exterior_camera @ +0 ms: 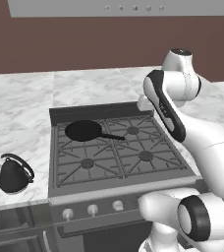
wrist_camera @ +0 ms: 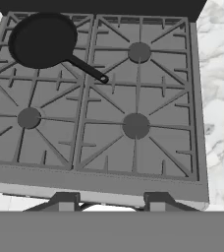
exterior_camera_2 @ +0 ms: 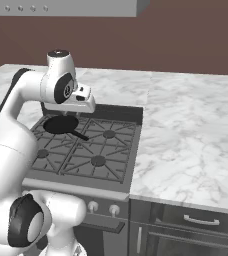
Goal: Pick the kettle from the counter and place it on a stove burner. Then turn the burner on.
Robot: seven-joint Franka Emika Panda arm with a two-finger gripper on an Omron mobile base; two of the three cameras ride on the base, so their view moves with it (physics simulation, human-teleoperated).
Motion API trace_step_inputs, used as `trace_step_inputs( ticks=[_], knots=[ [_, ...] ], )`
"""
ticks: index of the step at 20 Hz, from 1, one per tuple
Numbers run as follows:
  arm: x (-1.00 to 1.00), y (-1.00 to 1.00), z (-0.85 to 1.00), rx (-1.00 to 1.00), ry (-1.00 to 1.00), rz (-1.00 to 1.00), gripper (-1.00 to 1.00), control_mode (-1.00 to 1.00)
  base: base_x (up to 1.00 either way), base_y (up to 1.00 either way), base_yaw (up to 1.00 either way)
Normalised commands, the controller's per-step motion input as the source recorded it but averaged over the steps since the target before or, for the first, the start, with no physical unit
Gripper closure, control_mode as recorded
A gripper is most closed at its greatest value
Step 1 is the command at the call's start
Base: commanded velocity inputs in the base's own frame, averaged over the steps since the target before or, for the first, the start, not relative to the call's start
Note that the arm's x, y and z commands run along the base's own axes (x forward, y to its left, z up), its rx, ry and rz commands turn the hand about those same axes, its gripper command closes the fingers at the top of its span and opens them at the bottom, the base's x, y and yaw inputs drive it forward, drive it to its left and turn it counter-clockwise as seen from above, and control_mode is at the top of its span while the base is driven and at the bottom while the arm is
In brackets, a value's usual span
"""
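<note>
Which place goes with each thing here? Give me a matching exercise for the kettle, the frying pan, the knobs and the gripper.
Things:
1. kettle
2. frying pan
3. knobs
4. gripper

Places:
A. on the stove's back left burner
B. along the stove's front panel
C. on the counter left of the stove
D. above the stove, looking down on it

Pairs: 1-C, 2-A, 3-B, 4-D

Black kettle point(exterior_camera: 14, 176), grey-veined white marble counter point(exterior_camera: 20, 106), dark-grey burner point(wrist_camera: 135, 125)
</note>
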Motion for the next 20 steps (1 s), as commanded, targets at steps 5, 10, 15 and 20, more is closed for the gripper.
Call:
trace_step_inputs(
  ticks=[5, 10, 15, 20],
  knots=[
    [0.0, 0.0, 0.0, 0.0, 0.0, 0.0, -1.0, -1.0, 0.0, 0.0, 0.0],
    [0.0, 0.0, 0.0, 0.0, 0.0, 0.0, -1.0, -1.0, 0.0, 0.0, 0.0],
    [0.0, 0.0, 0.0, 0.0, 0.0, 0.0, -1.0, -1.0, 0.0, 0.0, 0.0],
    [0.0, 0.0, 0.0, 0.0, 0.0, 0.0, -1.0, -1.0, 0.0, 0.0, 0.0]
  ],
)
